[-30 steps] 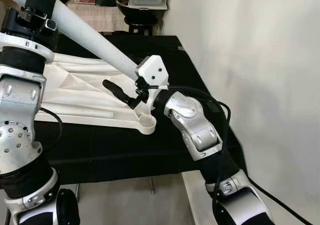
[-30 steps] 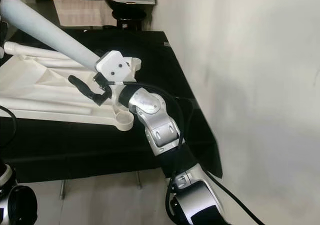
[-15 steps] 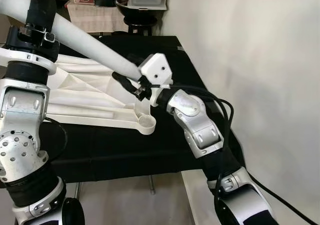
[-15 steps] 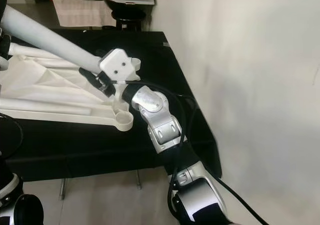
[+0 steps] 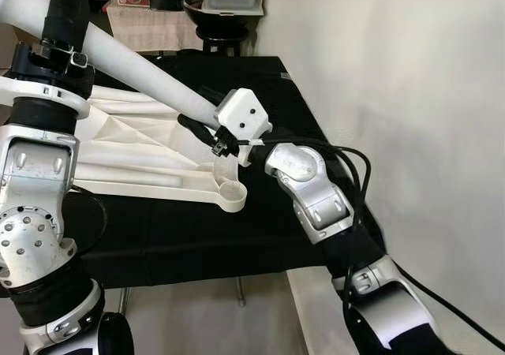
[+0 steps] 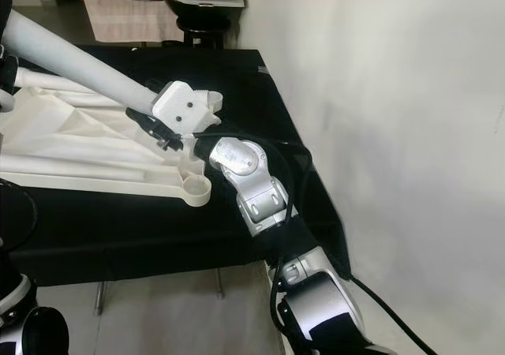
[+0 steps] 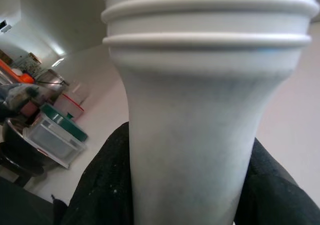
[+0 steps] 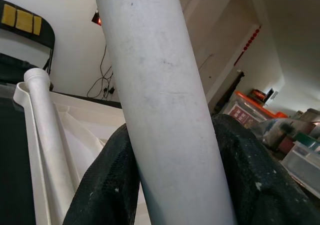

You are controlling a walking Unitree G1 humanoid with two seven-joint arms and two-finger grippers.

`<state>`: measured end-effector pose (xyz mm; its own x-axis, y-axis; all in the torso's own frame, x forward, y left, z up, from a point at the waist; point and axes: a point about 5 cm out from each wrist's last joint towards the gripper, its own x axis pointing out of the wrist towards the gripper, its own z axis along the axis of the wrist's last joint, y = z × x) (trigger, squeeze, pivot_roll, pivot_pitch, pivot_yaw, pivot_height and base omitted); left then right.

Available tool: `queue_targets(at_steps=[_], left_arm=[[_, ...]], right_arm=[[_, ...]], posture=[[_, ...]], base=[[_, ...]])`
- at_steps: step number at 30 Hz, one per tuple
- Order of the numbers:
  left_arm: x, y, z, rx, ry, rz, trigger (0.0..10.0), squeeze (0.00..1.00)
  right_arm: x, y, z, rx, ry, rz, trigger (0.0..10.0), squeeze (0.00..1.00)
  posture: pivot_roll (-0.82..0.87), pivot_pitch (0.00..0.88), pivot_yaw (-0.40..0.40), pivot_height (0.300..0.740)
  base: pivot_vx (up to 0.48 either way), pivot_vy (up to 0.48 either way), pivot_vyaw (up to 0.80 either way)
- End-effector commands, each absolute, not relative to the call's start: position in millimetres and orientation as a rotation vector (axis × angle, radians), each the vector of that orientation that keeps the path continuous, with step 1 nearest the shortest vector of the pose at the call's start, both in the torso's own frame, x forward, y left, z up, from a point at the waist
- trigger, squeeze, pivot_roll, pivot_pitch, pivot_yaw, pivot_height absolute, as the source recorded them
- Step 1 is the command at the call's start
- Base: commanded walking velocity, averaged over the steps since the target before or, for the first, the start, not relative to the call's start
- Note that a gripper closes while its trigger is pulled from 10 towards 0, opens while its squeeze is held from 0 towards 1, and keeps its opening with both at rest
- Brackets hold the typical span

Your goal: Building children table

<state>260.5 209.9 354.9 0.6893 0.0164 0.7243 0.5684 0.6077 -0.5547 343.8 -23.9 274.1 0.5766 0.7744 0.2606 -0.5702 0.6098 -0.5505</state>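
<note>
Item: white table leg (image 5: 150, 75), slanted above the black counter (image 5: 300, 126), over the upturned tabletop frame (image 5: 150, 154).
Left claw (image 5: 67, 12): clamped on the leg's upper end.
Right claw (image 5: 207, 126): clamped near its lower end.
Risk: uneven pull between arms may twist the leg, missing the corner socket (image 5: 230, 191).

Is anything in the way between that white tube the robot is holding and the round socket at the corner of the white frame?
Nothing visible blocks it. The white leg is held by both grippers, left gripper and right gripper, above the frame; the corner socket lies open below.
</note>
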Motion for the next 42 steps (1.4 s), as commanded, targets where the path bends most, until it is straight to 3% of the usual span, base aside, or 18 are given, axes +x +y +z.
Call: queue_targets(at_steps=[1, 8, 9, 10, 20, 21, 22, 23, 24, 26, 27, 28, 30, 31, 34, 39, 41, 42], left_arm=[[258, 205, 355, -0.940, -0.770, -0.430, 10.0, 0.00], [258, 206, 355, -0.890, -0.772, -0.423, 10.0, 0.00], [257, 205, 355, -0.872, -0.769, -0.436, 10.0, 0.63], [255, 204, 355, -0.848, -0.771, -0.447, 10.0, 1.00], [248, 194, 351, -0.636, -0.709, -0.503, 10.0, 1.00], [243, 191, 350, -0.554, -0.691, -0.548, 10.0, 0.55], [243, 191, 350, -0.554, -0.691, -0.548, 10.0, 0.55], [239, 188, 350, -0.501, -0.679, -0.580, 10.0, 0.24], [239, 188, 350, -0.501, -0.679, -0.580, 10.0, 0.24], [230, 179, 352, -0.187, -0.642, -0.623, 10.0, 0.00], [227, 175, 354, -0.005, -0.622, -0.627, 10.0, 0.00], [227, 175, 354, -0.005, -0.622, -0.627, 10.0, 0.00], [228, 168, 362, 0.440, -0.579, -0.638, 10.0, 0.00], [228, 168, 362, 0.440, -0.579, -0.638, 10.0, 0.00], [247, 165, 359, 1.133, -0.470, -0.670, 10.0, 0.00], [260, 159, 355, 1.431, -0.373, -0.807, 10.0, 0.00], [260, 159, 355, 1.431, -0.373, -0.807, 10.0, 0.00], [267, 163, 346, 1.503, -0.249, -0.855, 10.0, 0.00]], right_arm=[[356, -38, 275, -0.390, -0.478, 0.715, 0.0, 0.00], [363, -44, 269, -0.430, -0.445, 0.690, 0.0, 0.00], [364, -45, 268, -0.443, -0.438, 0.683, 0.0, 0.00], [365, -47, 266, -0.454, -0.432, 0.677, 0.0, 0.00], [375, -59, 265, -0.502, -0.406, 0.628, 0.0, 0.00], [377, -62, 265, -0.530, -0.397, 0.614, 0.0, 0.00], [377, -62, 265, -0.530, -0.397, 0.614, 0.0, 0.00], [378, -64, 264, -0.549, -0.393, 0.606, 0.0, 0.00], [378, -64, 264, -0.549, -0.393, 0.606, 0.0, 0.00], [383, -70, 256, -0.725, -0.360, 0.593, 0.0, 0.00], [386, -73, 249, -0.853, -0.330, 0.597, 0.0, 0.00], [386, -73, 249, -0.853, -0.330, 0.597, 0.0, 0.00], [391, -80, 236, -1.088, -0.253, 0.630, 0.0, 0.00], [391, -80, 236, -1.088, -0.253, 0.630, 0.0, 0.00], [393, -76, 230, -1.218, -0.215, 0.688, 0.0, 0.00], [390, -64, 228, -1.253, -0.229, 0.732, 0.0, 0.00], [390, -64, 228, -1.253, -0.229, 0.732, 0.0, 0.00], [389, -59, 225, -1.264, -0.230, 0.748, 0.0, 0.00]], posture=[[-0.11, 0.037, -0.101, 0.740], [-0.11, 0.034, -0.103, 0.740], [-0.11, 0.034, -0.103, 0.740], [-0.11, 0.034, -0.103, 0.740], [-0.11, 0.039, -0.106, 0.740], [-0.11, 0.040, -0.107, 0.740], [-0.11, 0.040, -0.107, 0.740], [-0.11, 0.040, -0.107, 0.740], [-0.11, 0.040, -0.107, 0.740], [-0.10, 0.040, -0.113, 0.740], [-0.10, 0.040, -0.114, 0.740], [-0.10, 0.040, -0.114, 0.740], [-0.08, 0.035, -0.126, 0.740], [-0.08, 0.035, -0.126, 0.740], [-0.06, 0.026, -0.126, 0.740], [-0.05, 0.020, -0.105, 0.740], [-0.05, 0.020, -0.105, 0.740], [-0.05, 0.017, -0.094, 0.740]], base=[[0.000, 0.000, 0.00], [0.000, 0.000, 0.00], [0.000, 0.000, 0.00], [0.000, 0.000, 0.00], [0.000, 0.000, 0.00], [0.000, 0.000, 0.00], [0.000, 0.000, 0.00], [0.000, 0.000, 0.00], [0.000, 0.000, 0.00], [0.000, 0.000, 0.00], [0.000, 0.000, 0.00], [0.000, 0.000, 0.00], [0.000, 0.000, 0.00], [0.000, 0.000, 0.00], [0.000, 0.000, 0.00], [0.000, 0.000, 0.00], [0.000, 0.000, 0.00], [0.000, 0.000, 0.00]])
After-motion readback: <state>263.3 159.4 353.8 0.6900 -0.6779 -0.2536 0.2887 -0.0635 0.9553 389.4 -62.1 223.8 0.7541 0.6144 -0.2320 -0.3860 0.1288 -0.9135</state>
